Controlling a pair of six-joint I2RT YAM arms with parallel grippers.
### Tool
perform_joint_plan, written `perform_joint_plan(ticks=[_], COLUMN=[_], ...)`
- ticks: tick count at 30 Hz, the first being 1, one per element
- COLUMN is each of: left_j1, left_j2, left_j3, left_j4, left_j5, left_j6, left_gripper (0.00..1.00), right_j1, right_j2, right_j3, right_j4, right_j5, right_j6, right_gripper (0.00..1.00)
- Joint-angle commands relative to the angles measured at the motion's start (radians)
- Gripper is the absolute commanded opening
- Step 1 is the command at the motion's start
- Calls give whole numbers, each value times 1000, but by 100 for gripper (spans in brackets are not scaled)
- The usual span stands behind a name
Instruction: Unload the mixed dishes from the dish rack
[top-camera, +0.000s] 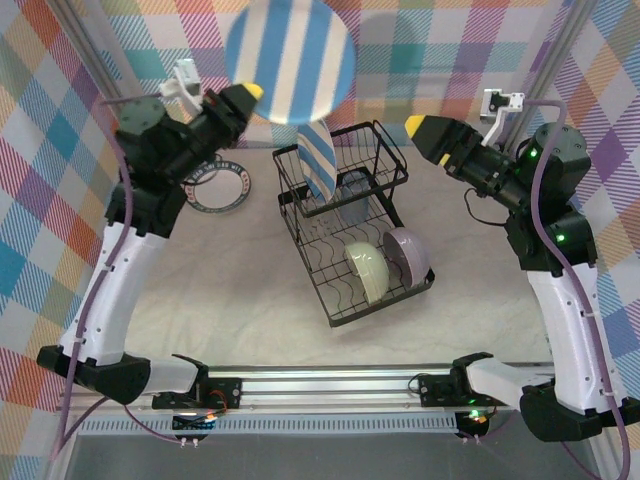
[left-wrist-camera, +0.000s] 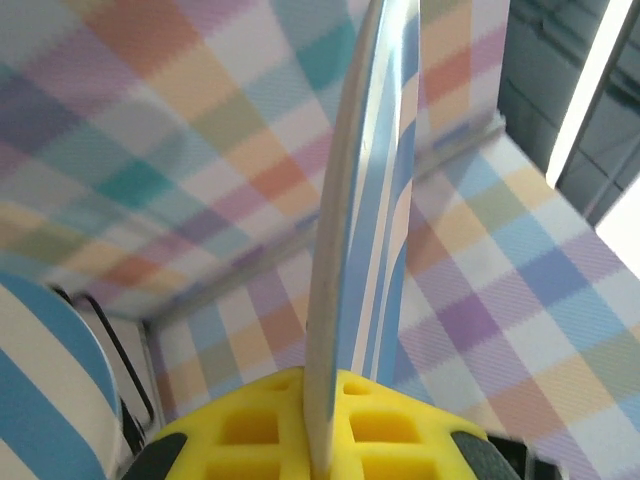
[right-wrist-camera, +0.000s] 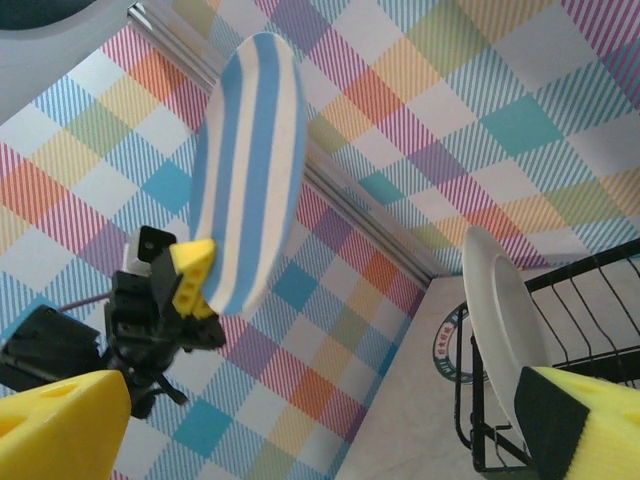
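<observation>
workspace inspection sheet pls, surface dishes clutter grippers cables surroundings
surface: pale cloth-covered table, dish rack at centre, set at an angle
job's things: blue striped plate held up above the rack; second striped plate, tumbler, green bowl, lavender bowl in the rack; ring-patterned plate flat on the table, left
clutter: nothing seen
grippers: left gripper jaws shut on the raised plate's edge; right gripper jaws open, empty
cables: purple cable along each arm, off the dishes
surroundings: plaid walls around the table

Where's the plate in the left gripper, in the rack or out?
Out. The left gripper holds the blue-striped plate by its rim, midair, clear of the dish rack.
</observation>
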Motion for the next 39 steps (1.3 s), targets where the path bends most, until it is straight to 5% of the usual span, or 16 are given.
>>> perform_joint_plan(ticks=[1, 6, 15, 26, 39], left_j1=[137, 343, 529, 587, 637], left_j2=[10, 67, 102, 279, 509], left_j3=[78, 67, -208, -408, -427], left_j4=[-21, 29, 144, 234, 284], left_j5=[17, 126, 195, 289, 342], left_j6=[8, -77, -111, -42, 18], left_gripper=[0, 0, 0, 0, 0], right_j1=[-2, -2, -2, -2, 2], right_j2=[-8, -8, -41, -28, -15], right_j3=[17, 29, -4, -57, -130], right_j4=[-13, -32, -67, -12, -90], right_j5=[6, -16, -11, -78, -184], right_j6=[-75, -104, -146, -91, -35], right_gripper=[99, 99, 99, 99, 99])
